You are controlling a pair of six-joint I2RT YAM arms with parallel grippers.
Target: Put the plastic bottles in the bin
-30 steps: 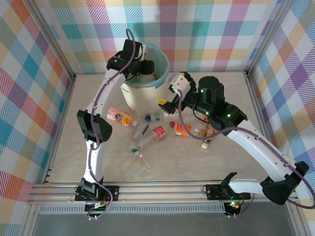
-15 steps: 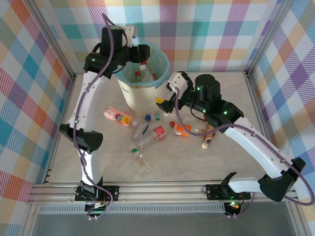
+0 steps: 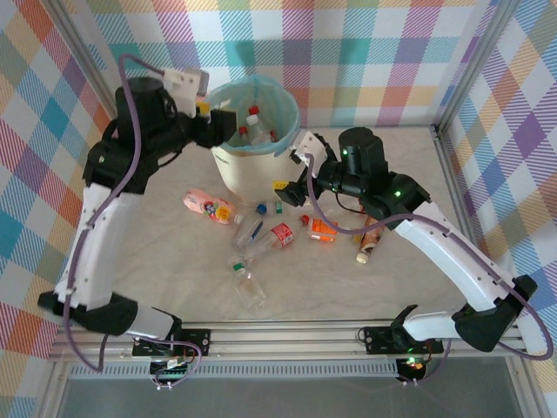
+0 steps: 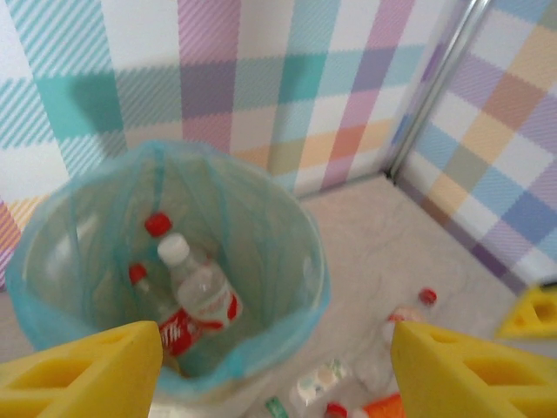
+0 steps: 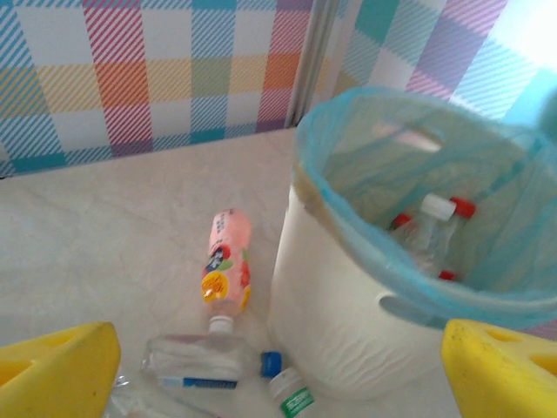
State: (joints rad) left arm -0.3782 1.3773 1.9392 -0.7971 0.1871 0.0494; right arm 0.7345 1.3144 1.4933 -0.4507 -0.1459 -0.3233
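Currently: pickup pending, both arms unloaded.
Left fingers (image 4: 83, 374) and right fingers (image 5: 57, 370) spread, empty; clear red-labelled plastic bottle (image 3: 278, 234) is best gripped mid-body, then released above cream teal-lined cylindrical bin (image 3: 239, 174).

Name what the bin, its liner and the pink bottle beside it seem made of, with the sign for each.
Bin: probably rigid plastic, cream, matt; smooth moulded wall with a handle slot.
Liner: thin teal plastic film; translucent, creased, folded over the rim.
Pink bottle: likely plastic with a printed sleeve; opaque, so uncertain.
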